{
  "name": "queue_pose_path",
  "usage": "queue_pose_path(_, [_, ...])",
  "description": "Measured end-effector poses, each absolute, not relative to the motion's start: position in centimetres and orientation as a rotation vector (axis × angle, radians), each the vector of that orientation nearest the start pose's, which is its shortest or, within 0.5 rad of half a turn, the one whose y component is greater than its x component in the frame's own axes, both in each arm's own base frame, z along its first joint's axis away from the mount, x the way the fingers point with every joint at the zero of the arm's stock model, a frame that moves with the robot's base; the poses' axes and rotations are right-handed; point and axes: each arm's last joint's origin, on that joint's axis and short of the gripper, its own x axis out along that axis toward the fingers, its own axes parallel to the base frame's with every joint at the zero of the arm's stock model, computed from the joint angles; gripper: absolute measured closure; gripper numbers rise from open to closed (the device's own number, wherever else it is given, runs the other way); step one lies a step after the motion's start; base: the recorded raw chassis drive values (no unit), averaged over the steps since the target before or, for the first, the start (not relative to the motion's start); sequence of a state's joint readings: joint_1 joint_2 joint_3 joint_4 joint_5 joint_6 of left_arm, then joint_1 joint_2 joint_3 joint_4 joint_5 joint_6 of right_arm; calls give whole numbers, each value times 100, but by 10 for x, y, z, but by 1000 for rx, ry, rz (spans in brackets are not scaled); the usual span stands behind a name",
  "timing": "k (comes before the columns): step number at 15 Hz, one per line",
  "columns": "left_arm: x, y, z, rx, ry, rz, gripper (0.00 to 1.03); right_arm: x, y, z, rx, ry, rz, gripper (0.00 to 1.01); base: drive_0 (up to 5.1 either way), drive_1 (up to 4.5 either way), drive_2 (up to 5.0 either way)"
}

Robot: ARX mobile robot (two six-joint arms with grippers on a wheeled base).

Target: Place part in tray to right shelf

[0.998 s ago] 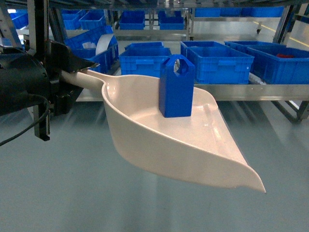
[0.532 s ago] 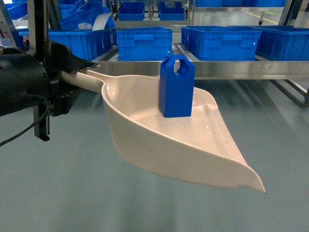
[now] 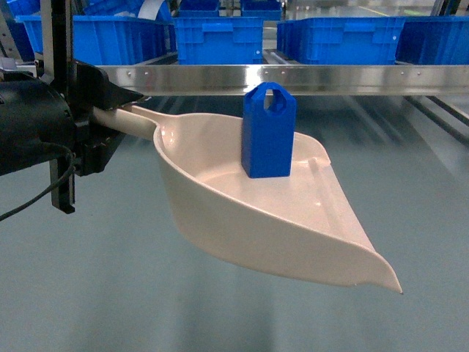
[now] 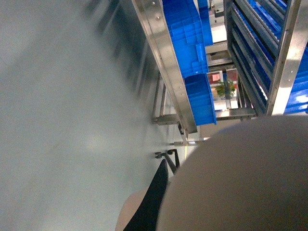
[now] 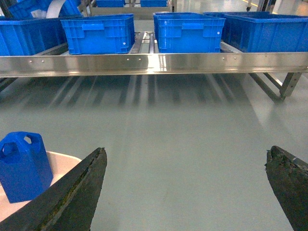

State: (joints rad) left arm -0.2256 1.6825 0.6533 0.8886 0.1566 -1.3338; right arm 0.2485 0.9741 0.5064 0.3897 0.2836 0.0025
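Head view: left gripper (image 3: 110,110) at left of frame, clamped on the tray (image 3: 220,213) handle. Part (image 3: 268,132) stands upright, loose, centre frame on the tray floor. Right shelf (image 3: 293,77) rail across the top, crates (image 3: 220,37) behind it. Right gripper (image 5: 185,187) spread wide, empty. Risk: a jolt or forward tilt could topple the part or slide it off the lip.

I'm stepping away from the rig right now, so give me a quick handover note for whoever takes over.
Left hand: shut on the tray handle, holding it up off the floor.
Right hand: open, empty, beside the tray.
The part stands upright in the tray.
The right shelf is ahead, blue crates on it.
Done: part loaded in the tray.
Left: reach the shelf and set the part there.
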Motion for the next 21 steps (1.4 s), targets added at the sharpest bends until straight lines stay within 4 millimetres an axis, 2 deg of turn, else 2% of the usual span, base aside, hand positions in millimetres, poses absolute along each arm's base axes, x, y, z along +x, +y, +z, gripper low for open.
queue_pose_path(3, [313, -77, 174, -1309, 372, -230, 90, 208, 44, 258, -18, 74, -35, 3, -1, 57, -59])
queue_pose_path(15, [313, -76, 174, -1311, 370, -230, 90, 208, 44, 258, -17, 70, -33, 3, 279, 191, -501])
queue_pose_path(21, [313, -77, 174, -1308, 373, -233, 90, 208, 44, 258, -17, 72, -35, 3, 20, 423, -382])
